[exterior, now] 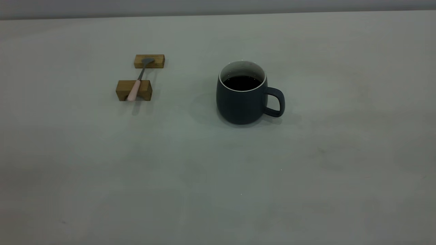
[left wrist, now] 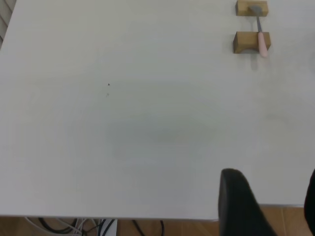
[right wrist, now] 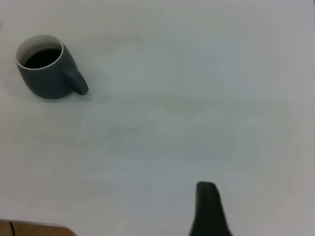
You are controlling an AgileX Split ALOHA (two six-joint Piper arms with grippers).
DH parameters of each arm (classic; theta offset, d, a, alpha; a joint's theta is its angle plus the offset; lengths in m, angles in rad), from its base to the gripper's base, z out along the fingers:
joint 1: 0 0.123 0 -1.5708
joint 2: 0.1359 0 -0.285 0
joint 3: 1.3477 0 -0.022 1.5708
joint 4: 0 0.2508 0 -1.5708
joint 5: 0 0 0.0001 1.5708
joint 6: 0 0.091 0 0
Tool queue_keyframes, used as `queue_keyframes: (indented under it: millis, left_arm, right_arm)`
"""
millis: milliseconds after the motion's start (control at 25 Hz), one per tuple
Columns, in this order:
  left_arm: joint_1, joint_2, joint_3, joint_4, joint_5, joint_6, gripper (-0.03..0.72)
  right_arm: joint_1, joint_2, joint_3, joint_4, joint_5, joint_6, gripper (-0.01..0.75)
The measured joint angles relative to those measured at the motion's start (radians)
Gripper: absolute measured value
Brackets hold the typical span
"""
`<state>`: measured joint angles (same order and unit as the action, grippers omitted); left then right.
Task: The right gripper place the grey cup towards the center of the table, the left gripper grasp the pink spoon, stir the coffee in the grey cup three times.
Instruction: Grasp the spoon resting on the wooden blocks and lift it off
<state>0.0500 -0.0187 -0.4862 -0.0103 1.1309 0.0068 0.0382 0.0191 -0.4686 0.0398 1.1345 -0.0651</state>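
Note:
The grey cup (exterior: 240,103) stands upright near the middle of the table (exterior: 306,170), its handle pointing to the exterior view's right, with dark coffee (exterior: 242,82) inside. The pink spoon (exterior: 138,81) lies across two wooden blocks to the cup's left, bowl on the far block. Neither arm shows in the exterior view. My left gripper (left wrist: 273,179) hovers open over the table's edge, far from the spoon (left wrist: 260,30). My right gripper (right wrist: 261,206) shows one black finger (right wrist: 209,211) with nothing beside it, far from the cup (right wrist: 47,73). Both hold nothing.
The far wooden block (exterior: 149,61) and the near wooden block (exterior: 134,90) carry the spoon. Cables (left wrist: 98,227) hang below the table's edge by the left arm, over a wooden floor (left wrist: 187,227).

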Motion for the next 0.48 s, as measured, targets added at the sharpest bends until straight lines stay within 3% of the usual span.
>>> queue_keyframes:
  millis: [480]
  left_arm:
    - [0.000,0.000,0.000,0.000,0.000,0.000,0.402]
  right_arm:
    - [0.000,0.000,0.000,0.000,0.000,0.000,0.349]
